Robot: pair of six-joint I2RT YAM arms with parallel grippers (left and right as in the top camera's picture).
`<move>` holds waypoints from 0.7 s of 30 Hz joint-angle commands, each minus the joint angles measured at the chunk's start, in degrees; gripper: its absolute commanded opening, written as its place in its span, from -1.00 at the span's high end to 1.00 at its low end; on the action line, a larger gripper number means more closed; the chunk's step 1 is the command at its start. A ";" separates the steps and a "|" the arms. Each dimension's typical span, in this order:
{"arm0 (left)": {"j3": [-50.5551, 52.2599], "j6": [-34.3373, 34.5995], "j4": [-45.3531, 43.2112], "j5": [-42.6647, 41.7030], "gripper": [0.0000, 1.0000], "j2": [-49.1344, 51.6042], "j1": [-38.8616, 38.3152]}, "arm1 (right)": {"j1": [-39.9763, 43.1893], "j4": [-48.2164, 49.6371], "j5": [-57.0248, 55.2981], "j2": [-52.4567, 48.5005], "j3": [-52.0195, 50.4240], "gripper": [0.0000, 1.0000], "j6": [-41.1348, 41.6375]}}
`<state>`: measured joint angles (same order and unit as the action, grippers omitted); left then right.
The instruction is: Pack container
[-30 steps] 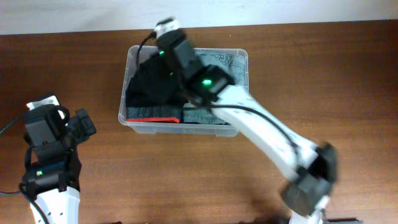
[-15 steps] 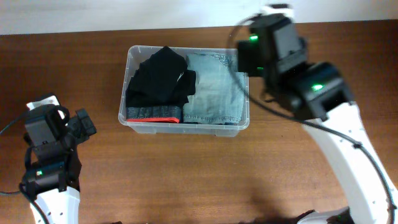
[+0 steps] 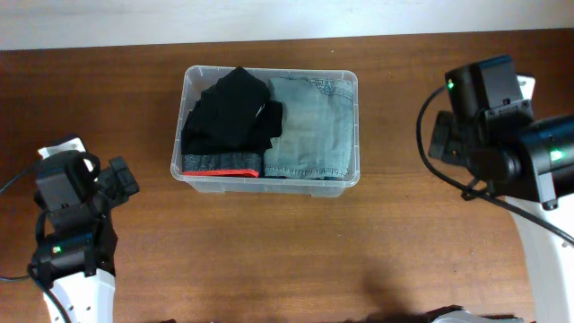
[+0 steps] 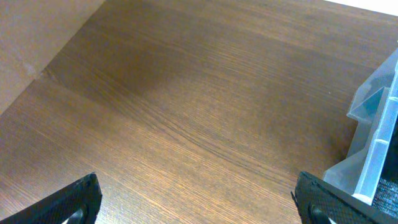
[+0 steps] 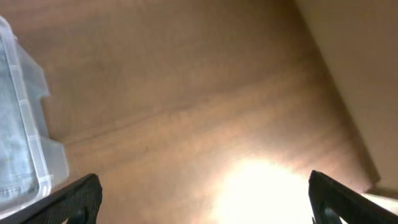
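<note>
- The table (image 3: 269, 260) was seen whole only from overhead, and the container (image 3: 265, 184) was found toward 12 o'clock of its centre, unmoved since a second before.
- The right arm (image 3: 502, 135), stretched over the container a second earlier, was seen withdrawn to 3 o'clock, well apart from it; the left arm (image 3: 72, 215) was unchanged at 8 o'clock.
- The long axis of the container was laid from 9 to 3 o'clock, mouth upward.
- Its contents were shown whole only overhead: a denim garment (image 3: 309, 126) in the 3 o'clock half and a black garment (image 3: 229, 112) in the 9 o'clock half; a clear side with some of the cloth inside was caught by each wrist camera.
- The right gripper (image 5: 205, 199) and the left gripper (image 4: 196, 202) were spread wide, with nothing grasped.
</note>
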<state>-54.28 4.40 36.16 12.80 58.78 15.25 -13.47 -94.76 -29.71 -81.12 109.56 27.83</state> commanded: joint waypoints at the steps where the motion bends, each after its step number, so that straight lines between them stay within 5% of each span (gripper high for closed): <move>1: 0.13 0.74 -0.11 -0.39 -0.99 0.13 0.31 | 0.37 -1.79 6.40 1.70 0.11 -0.97 3.13; 9: 0.13 0.74 -0.11 -0.39 -0.99 0.13 0.31 | 0.37 -2.56 23.15 1.57 0.11 -0.97 3.10; 21: 0.13 0.74 -0.11 -0.39 -0.99 0.13 0.31 | 0.39 -2.56 23.08 1.60 0.11 -0.97 -1.22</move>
<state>-54.28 4.40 36.16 12.78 58.78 15.25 -13.47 -96.97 -7.31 -80.03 109.56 28.03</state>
